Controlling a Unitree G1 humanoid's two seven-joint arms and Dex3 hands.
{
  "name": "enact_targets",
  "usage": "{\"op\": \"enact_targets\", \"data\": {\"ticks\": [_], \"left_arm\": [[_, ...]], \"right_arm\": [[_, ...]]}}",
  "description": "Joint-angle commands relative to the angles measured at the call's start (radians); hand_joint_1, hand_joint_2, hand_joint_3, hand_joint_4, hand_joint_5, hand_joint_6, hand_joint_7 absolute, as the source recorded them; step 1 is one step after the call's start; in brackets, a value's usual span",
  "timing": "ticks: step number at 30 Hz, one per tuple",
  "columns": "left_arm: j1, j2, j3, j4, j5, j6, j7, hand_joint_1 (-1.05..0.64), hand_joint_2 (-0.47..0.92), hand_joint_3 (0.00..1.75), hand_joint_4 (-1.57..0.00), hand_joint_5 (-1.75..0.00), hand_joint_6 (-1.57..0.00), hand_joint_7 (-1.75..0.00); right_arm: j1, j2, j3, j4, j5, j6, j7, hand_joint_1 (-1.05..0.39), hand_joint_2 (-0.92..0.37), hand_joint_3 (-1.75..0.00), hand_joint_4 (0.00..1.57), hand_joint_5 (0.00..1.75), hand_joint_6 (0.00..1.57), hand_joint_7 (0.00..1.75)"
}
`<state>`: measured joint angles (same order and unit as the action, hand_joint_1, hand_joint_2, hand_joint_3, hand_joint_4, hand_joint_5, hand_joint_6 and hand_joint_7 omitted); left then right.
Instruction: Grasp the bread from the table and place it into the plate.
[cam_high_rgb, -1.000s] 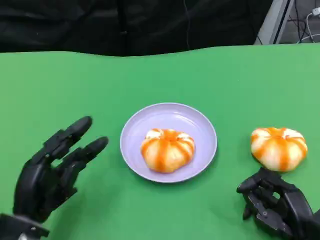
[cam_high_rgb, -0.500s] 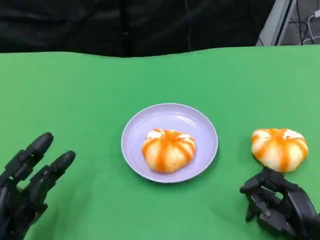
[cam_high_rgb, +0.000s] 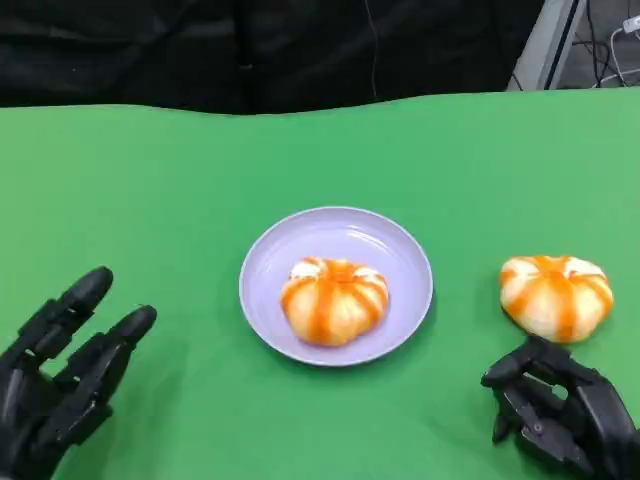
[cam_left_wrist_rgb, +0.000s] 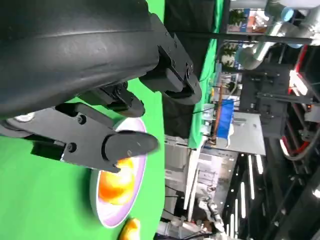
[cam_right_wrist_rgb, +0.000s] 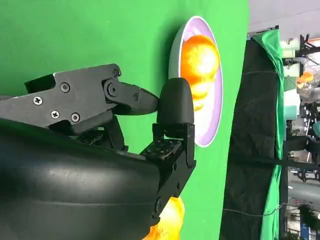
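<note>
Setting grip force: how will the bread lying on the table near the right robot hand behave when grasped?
The bread on the table looks puffy and domed, so probably soft, light, and easily dented. Its flat underside suggests it won't roll. The glossy orange glaze may be slightly slippery.

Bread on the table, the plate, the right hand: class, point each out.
Bread on the table (cam_high_rgb: 556, 296), head view, top of the bun.
Plate (cam_high_rgb: 340, 230), head view, bare far inside.
Right hand (cam_high_rgb: 560, 410), head view, middle of the fingers.

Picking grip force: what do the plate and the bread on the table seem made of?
The plate looks like smooth lilac plastic or melamine, judging by its soft sheen. The bread on the table looks glossy and evenly striped orange, possibly a plastic or foam replica; real bread cannot be ruled out.
</note>
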<state>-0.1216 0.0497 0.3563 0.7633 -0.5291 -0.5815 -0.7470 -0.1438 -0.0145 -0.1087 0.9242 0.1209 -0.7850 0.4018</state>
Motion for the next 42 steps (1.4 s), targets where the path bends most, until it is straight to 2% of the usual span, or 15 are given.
{"op": "enact_targets", "data": {"ticks": [1,9,13,14,15,17,19,20,21,23,24,29,36,40,42], "left_arm": [[-0.012,0.012,0.010,0.015,0.020,-0.011,0.016,0.21,0.77,0.84,-0.78,0.00,-0.67,-0.01],[-0.016,0.009,0.012,0.021,0.028,-0.026,0.021,0.21,0.74,0.89,-0.80,-0.01,-0.68,0.00],[-0.018,0.007,0.008,0.031,0.090,-0.094,0.099,0.17,0.71,0.88,-0.84,-0.02,-0.73,-0.02],[-0.020,0.007,0.006,0.037,0.125,-0.134,0.139,0.14,0.70,0.88,-1.05,-0.11,-0.90,-0.08],[-0.022,0.007,0.004,0.043,0.151,-0.164,0.170,0.12,0.70,0.89,-1.17,-0.18,-1.03,-0.10],[-0.025,0.007,0.000,0.054,0.176,-0.193,0.202,0.10,0.70,0.91,-1.27,-0.24,-1.14,-0.11],[-0.028,0.010,-0.006,0.061,0.202,-0.213,0.231,0.10,0.70,0.91,-1.29,-0.26,-1.16,-0.10],[-0.029,0.013,-0.010,0.064,0.218,-0.224,0.249,0.08,0.68,0.96,-1.29,-0.57,-1.26,-0.29],[-0.031,0.015,-0.013,0.067,0.227,-0.233,0.258,0.07,0.65,1.02,-1.13,-1.07,-1.14,-0.76],[-0.034,0.016,-0.017,0.072,0.228,-0.238,0.260,0.08,0.64,1.06,-1.02,-1.41,-1.00,-1.18],[-0.036,0.017,-0.017,0.074,0.225,-0.238,0.258,0.08,0.63,1.07,-1.01,-1.47,-0.98,-1.24],[-0.040,0.025,-0.025,0.085,0.230,-0.244,0.260,0.07,0.64,1.06,-0.99,-1.56,-0.93,-1.35],[-0.033,0.027,-0.039,0.076,0.234,-0.239,0.269,0.07,0.62,1.10,-0.97,-1.59,-0.92,-1.37],[-0.023,0.028,-0.050,0.063,0.244,-0.239,0.281,0.06,0.65,1.01,-0.95,-1.62,-0.90,-1.41],[-0.022,0.031,-0.054,0.065,0.254,-0.249,0.292,0.06,0.64,1.04,-0.95,-1.62,-0.89,-1.41]], "right_arm": [[0.003,-0.012,-0.010,0.004,0.013,0.003,0.000,-0.28,-0.92,-0.51,0.71,1.75,0.66,1.40],[0.000,-0.011,-0.012,0.007,0.026,0.008,0.014,-0.27,-0.92,-0.52,0.71,1.75,0.65,1.41],[0.002,-0.013,-0.008,0.003,0.018,0.005,0.005,-0.27,-0.92,-0.53,0.71,1.75,0.65,1.41],[0.002,-0.012,-0.008,0.002,0.017,0.006,0.003,-0.27,-0.92,-0.53,0.71,1.75,0.65,1.41],[0.003,-0.012,-0.007,0.002,0.016,0.007,0.001,-0.27,-0.92,-0.53,0.71,1.75,0.65,1.40],[0.003,-0.012,-0.007,0.001,0.016,0.008,0.000,-0.27,-0.92,-0.53,0.71,1.75,0.65,1.40],[0.003,-0.012,-0.008,0.000,0.021,0.009,0.006,-0.27,-0.92,-0.53,0.71,1.75,0.65,1.40],[0.002,-0.013,-0.009,0.000,0.024,0.009,0.010,-0.27,-0.92,-0.52,0.71,1.75,0.65,1.40],[0.003,-0.014,-0.008,-0.002,0.023,0.009,0.008,-0.27,-0.92,-0.52,0.70,1.75,0.65,1.40],[0.002,-0.015,-0.008,-0.001,0.018,0.008,0.003,-0.27,-0.92,-0.51,0.70,1.75,0.66,1.40],[0.002,-0.015,-0.007,0.000,0.016,0.007,0.000,-0.27,-0.92,-0.51,0.71,1.75,0.66,1.40],[-0.002,-0.015,-0.008,0.002,0.020,0.009,0.004,-0.27,-0.92,-0.52,0.70,1.75,0.65,1.39],[0.000,-0.018,-0.010,-0.003,0.018,0.014,-0.003,-0.27,-0.92,-0.52,0.71,1.75,0.66,1.39],[0.003,-0.020,-0.011,-0.006,0.026,0.013,0.009,-0.28,-0.92,-0.52,0.72,1.75,0.66,1.39],[0.005,-0.020,-0.012,-0.007,0.027,0.014,0.011,-0.27,-0.92,-0.52,0.72,1.75,0.66,1.39]]}}
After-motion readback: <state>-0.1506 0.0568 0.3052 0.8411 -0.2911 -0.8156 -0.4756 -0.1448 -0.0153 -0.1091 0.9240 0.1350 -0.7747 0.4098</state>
